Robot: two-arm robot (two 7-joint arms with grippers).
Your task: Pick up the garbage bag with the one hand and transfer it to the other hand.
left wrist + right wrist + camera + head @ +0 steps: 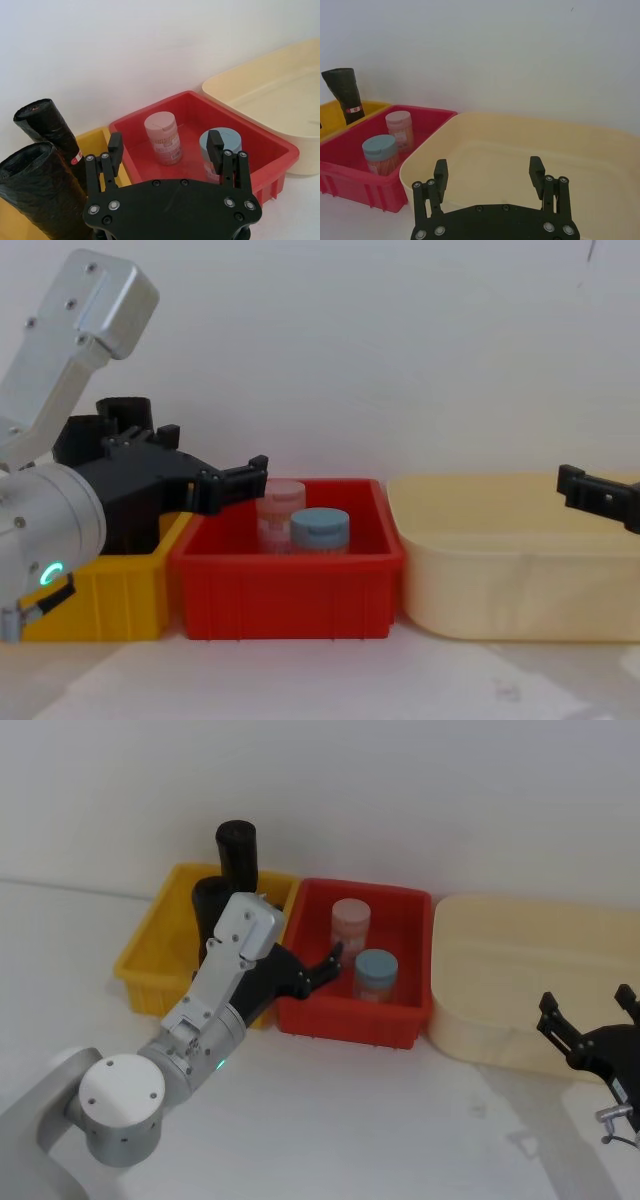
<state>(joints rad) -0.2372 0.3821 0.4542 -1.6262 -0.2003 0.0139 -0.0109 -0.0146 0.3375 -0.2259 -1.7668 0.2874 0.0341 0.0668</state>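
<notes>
Two black rolls stand upright in the yellow bin (145,955). The nearer, plain one is the garbage bag (210,900) (35,195); my left arm hides its lower part. The taller roll behind it (237,848) (46,125) carries a small red-white label. My left gripper (318,970) (166,145) (250,478), on the green-ringed arm, stands open over the red bin's left edge, just right of the bag and holding nothing. My right gripper (588,1002) (488,170) is open and holds nothing, hovering at the near side of the cream tub.
The red bin (350,1020) holds a pink-lidded jar (351,925) and a blue-lidded jar (376,975). A cream tub (500,970) sits to its right. All three containers line up against the white wall; bare white table lies in front.
</notes>
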